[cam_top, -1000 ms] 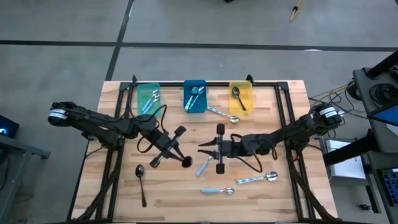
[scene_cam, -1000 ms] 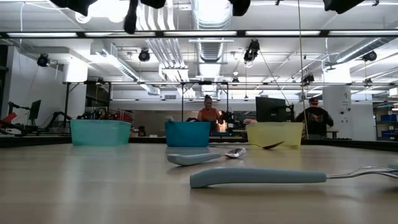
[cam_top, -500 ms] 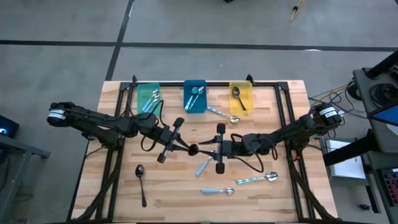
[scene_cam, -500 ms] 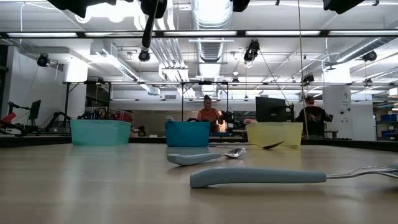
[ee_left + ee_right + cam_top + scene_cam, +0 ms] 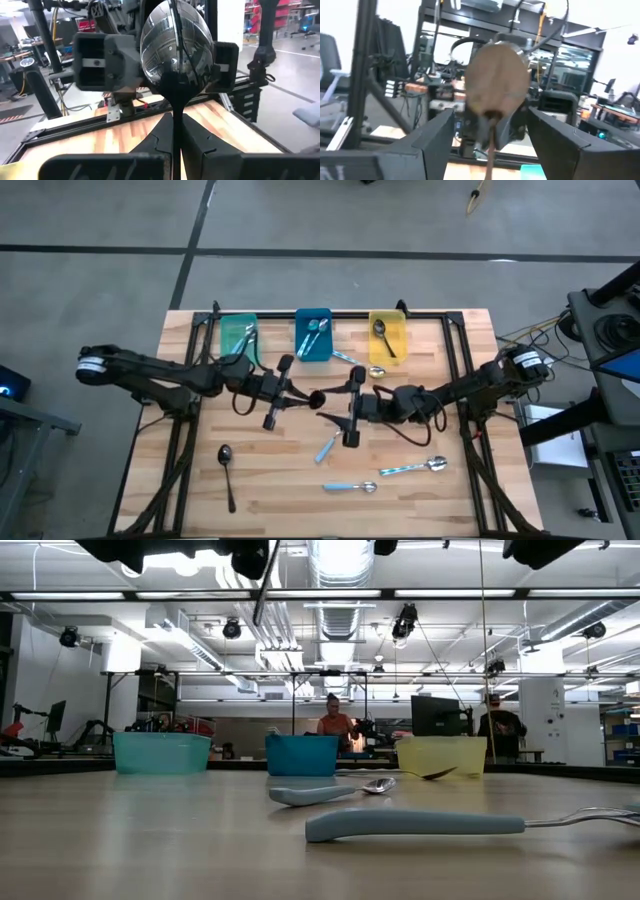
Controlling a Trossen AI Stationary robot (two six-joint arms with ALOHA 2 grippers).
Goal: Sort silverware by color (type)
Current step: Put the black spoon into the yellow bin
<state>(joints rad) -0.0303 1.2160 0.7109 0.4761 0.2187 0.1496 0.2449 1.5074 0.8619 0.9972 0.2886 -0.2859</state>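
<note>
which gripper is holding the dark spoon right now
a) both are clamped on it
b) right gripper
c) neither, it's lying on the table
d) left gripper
d) In the left wrist view the left gripper is shut on the handle of the dark spoon, lifted above the table, while the right gripper faces it with its fingers spread wide on either side of the spoon.

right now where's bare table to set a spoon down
Bare wood: the table's front left corner beside the dark spoon, and the right edge beyond the yellow bin. Crowded: the middle, where both pincers meet, and before the bins.
</note>
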